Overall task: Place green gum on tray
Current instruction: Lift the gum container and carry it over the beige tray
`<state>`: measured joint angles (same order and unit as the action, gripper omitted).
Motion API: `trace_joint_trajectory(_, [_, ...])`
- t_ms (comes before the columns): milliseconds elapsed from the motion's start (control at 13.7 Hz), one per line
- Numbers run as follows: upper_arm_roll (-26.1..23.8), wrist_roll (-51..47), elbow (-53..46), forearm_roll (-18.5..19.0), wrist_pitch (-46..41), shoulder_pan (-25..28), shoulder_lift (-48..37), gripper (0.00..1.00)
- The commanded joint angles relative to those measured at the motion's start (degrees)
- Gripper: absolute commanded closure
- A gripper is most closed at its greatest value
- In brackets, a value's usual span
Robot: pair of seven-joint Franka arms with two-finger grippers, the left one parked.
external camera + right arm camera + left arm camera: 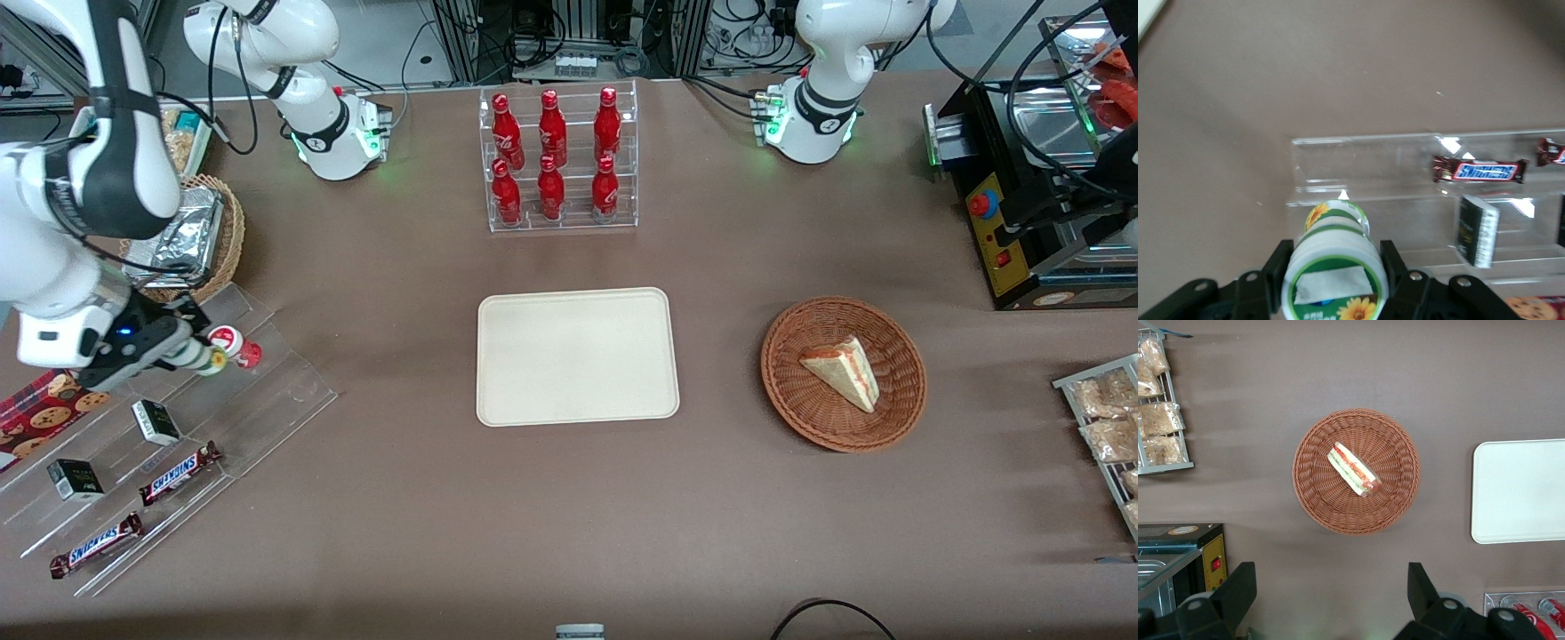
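Two Snickers bars (180, 473) lie on the clear stepped rack (267, 391) nearest the front camera, just below the gripper (191, 354), with two small dark boxes (156, 421) on the steps above them. The gripper's fingers (1395, 277) are clamped on the one green gum (1335, 267), held over the rack with the one red-lidded bottle (228, 340) just beside it. The one tray (576, 356) lies well apart at mid-table. Past it, six red bottles (553, 156) and one basket (843, 373).
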<state>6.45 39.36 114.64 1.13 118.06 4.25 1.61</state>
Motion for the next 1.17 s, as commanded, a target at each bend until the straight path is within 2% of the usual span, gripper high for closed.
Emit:
trace_joint_trajectory(0, [0.3,-9.1,-1.3,0.6,-2.6,4.6,0.8,1.00])
trace_joint_trajectory(438, [0.3,-33.5,-2.2,0.1,-2.9,18.5,4.3,1.00])
trace_joint_trajectory(876, [0.3,-57.3,-7.8,-0.8,0.4,30.7,13.1,1.00])
trace_joint_trajectory(1095, [0.3,-67.5,-13.9,-0.9,1.7,35.4,20.0,1.00])
